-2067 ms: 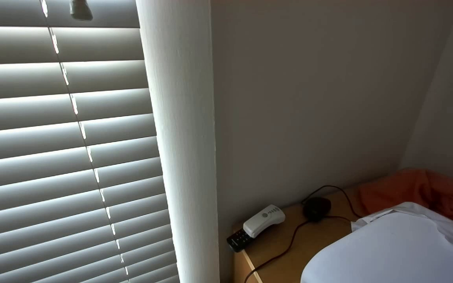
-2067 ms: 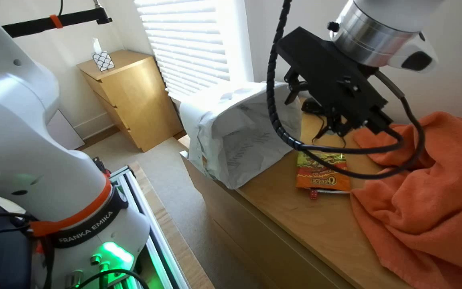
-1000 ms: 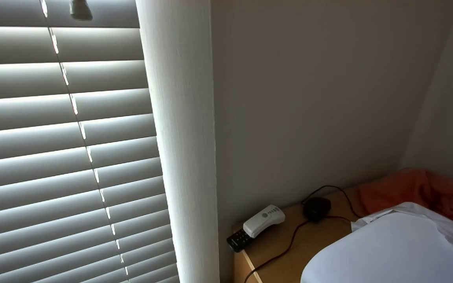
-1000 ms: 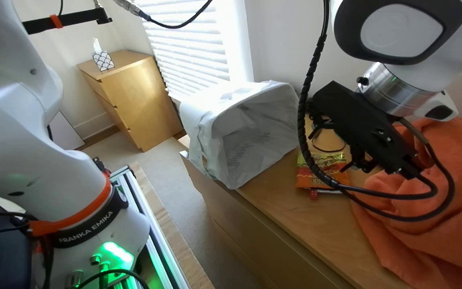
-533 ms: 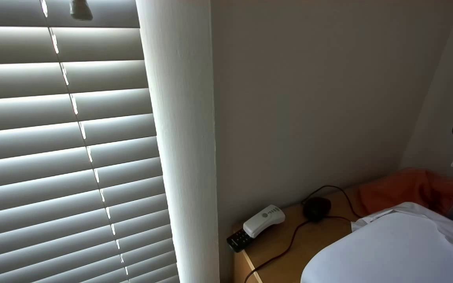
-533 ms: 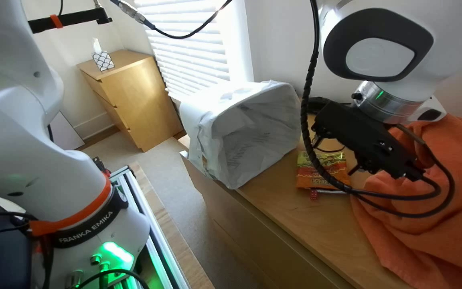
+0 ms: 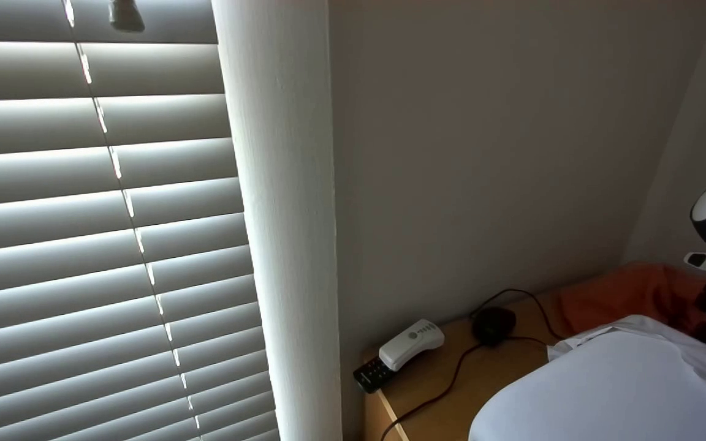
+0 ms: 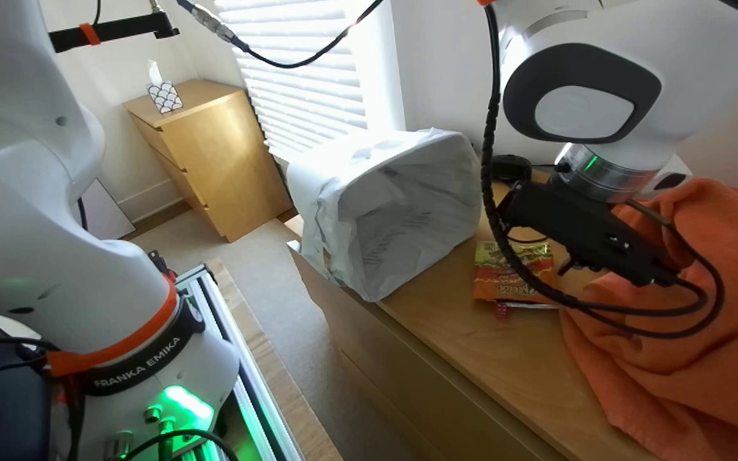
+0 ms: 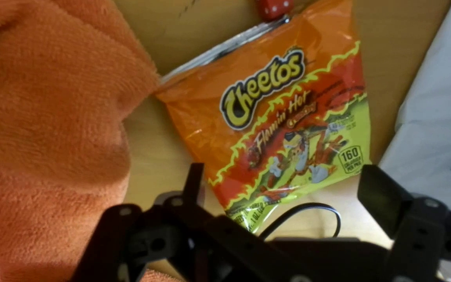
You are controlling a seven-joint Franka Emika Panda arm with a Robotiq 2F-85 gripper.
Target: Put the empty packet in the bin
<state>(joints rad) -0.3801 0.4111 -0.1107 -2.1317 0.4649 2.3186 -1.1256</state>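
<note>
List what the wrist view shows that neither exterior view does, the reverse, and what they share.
Wrist view alone: readable "Flamin' Hot" lettering on the packet, plus a look into the open pincer.
Exterior views alone: window blinds in both exterior views; tissue box and black remote, each in an exterior view.
Shared: orange towel and part of the lined bin, in all three; packet and red die, in an exterior view too.

Desk (image 8: 471,349) held 1 Cheetos packet (image 9: 278,111), 1 bin (image 8: 378,165), 1 red die (image 9: 274,8), 1 orange towel (image 8: 683,378), 1 black remote (image 7: 372,375), 1 white device (image 7: 412,344), 1 corded black gadget (image 7: 493,324). Off-desk was 1 tissue box (image 8: 164,97).
</note>
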